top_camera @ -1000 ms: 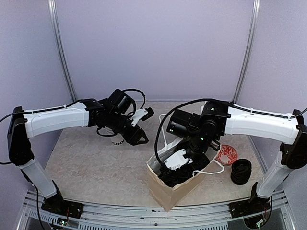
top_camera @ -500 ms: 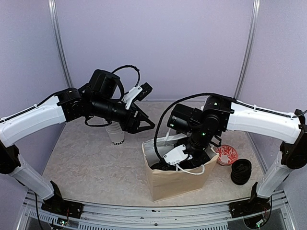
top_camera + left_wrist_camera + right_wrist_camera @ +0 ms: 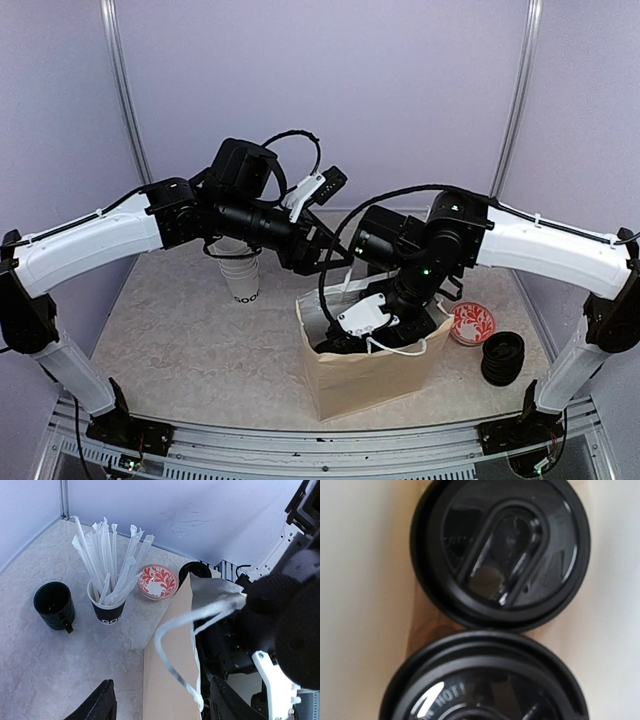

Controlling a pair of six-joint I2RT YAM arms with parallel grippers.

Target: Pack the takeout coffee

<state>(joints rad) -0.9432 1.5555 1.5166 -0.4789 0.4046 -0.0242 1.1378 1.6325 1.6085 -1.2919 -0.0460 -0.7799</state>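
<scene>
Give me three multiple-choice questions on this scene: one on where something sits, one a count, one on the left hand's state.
1. Where is the red patterned bowl? A on a shelf; B on the table beside the black cup of sticks; C on a chair.
2. How many black lids show in the right wrist view? A one; B four; C two.
3. The left hand is: A open; B shut on a spoon; C shut on a napkin.
Answers: B, it stands by that cup; C, two lie side by side; A, its fingers stand apart.
</scene>
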